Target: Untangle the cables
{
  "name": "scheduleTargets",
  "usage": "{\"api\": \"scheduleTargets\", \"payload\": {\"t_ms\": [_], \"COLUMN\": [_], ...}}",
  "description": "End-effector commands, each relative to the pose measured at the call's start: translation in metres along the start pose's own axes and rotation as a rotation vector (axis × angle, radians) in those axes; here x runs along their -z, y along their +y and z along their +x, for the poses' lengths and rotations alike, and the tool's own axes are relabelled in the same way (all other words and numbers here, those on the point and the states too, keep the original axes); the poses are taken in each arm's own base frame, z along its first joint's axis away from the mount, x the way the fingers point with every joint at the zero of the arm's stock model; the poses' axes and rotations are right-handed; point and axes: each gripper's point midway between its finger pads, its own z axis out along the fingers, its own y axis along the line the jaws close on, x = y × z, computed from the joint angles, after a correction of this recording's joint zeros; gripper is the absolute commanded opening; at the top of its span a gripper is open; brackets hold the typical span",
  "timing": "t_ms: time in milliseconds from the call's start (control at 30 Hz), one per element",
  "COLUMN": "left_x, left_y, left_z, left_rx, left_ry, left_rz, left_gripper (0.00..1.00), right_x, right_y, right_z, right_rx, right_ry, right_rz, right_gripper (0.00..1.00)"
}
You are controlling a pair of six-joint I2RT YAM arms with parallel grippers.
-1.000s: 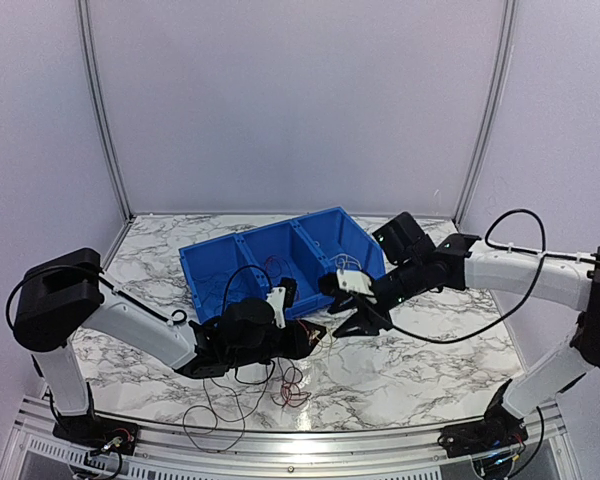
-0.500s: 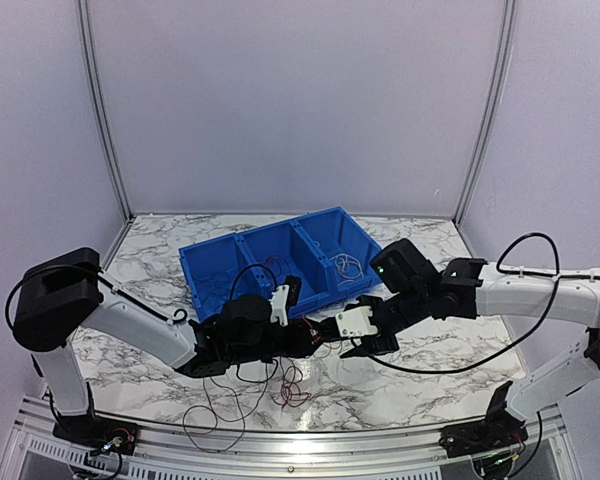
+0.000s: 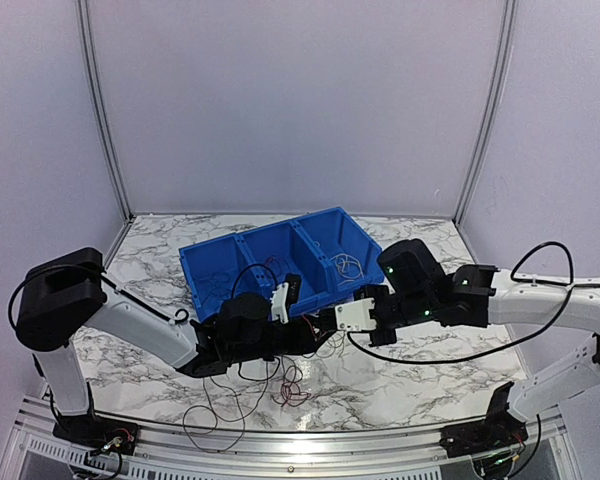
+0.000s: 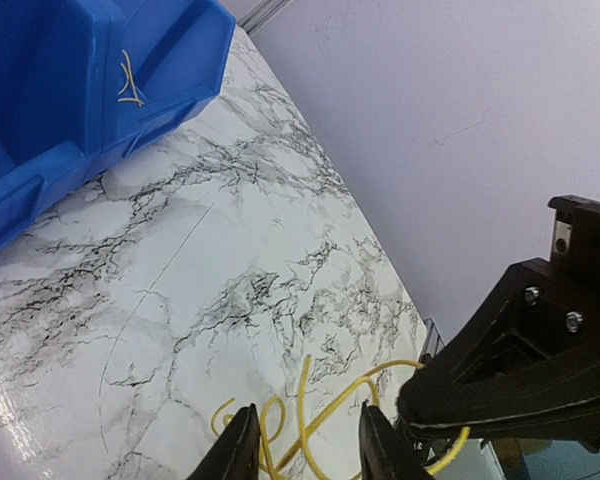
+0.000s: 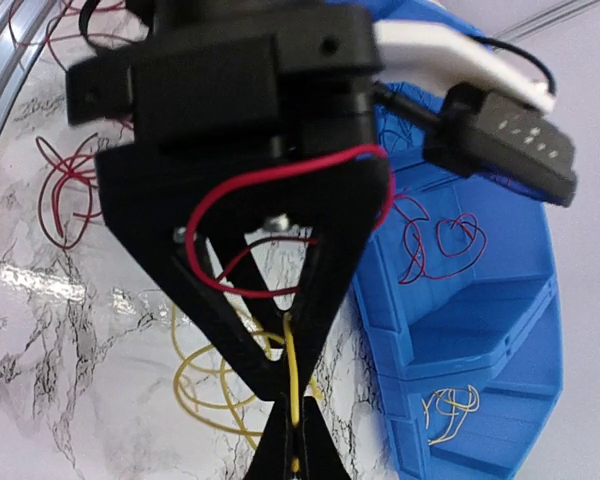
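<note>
Several cables (image 3: 292, 388): we've got a loose red and dark tangle on the table (image 3: 420, 375), on the near side of where the two arms meet.
Yellow cable (image 5: 290, 365): it loops on the marble, and one strand runs straight into the tips of the right gripper (image 5: 288, 425).
Red cable (image 5: 270, 176): draped across the body of the left gripper (image 4: 306, 418).
Cables in the bin (image 3: 202, 262): a red coil (image 5: 440, 245) sits in the middle compartment, and a yellowish coil (image 5: 450, 410) in the right-hand one as we see it from above.
Right gripper: clamped tight on the yellow cable, tips right up against the left gripper's.
Left gripper: from its own camera the fingers look apart, with yellow strands between them. From the other wrist they seem to meet, but they're open and not pinching anything.
Bin: blue, three compartments, mid-table just behind both grippers.
Table: white marble pattern.
</note>
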Motion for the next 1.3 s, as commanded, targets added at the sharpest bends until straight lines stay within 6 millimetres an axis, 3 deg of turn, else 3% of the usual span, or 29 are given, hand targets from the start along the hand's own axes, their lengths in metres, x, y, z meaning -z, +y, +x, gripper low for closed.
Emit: {"api": "scheduleTargets", "payload": {"t_ms": [0,267,400,567,767,900,1067,1267], "left_x": [-0.009,-0.017,-0.021,-0.025,-0.028,-0.024,-0.017,-0.010], "left_y": [0.002,0.026,0.031,0.033,0.044,0.042,0.037,0.029], "left_z": [-0.002,0.010,0.014,0.017,0.023,0.021,0.017,0.019], "left_rx": [0.011,0.033,0.038,0.036,0.056,0.058,0.052,0.038], "left_ry": [-0.008,0.008,0.018,0.025,0.036,0.031,0.025,0.040], "left_rz": [0.016,-0.038,-0.045,-0.044,-0.064,-0.059,-0.050,-0.025], "left_gripper": [0.37,0.28,0.20,0.08,0.08,0.10,0.14,0.36], "right_x": [0.030,0.103,0.153,0.205,0.263,0.262,0.229,0.206], "right_y": [-0.044,-0.101,-0.134,-0.159,-0.183,-0.197,-0.221,-0.241], "right_z": [-0.032,-0.082,-0.100,-0.122,-0.147,-0.144,-0.117,-0.078], "right_rx": [-0.092,-0.175,-0.200,-0.176,-0.139,-0.162,-0.204,-0.275], "right_ry": [-0.105,-0.294,-0.384,-0.455,-0.520,-0.499,-0.383,-0.315], "right_rz": [0.071,0.072,0.117,0.198,0.308,0.357,0.434,0.497], "right_gripper": [0.00,0.00,0.00,0.00,0.00,0.00,0.00,0.00]}}
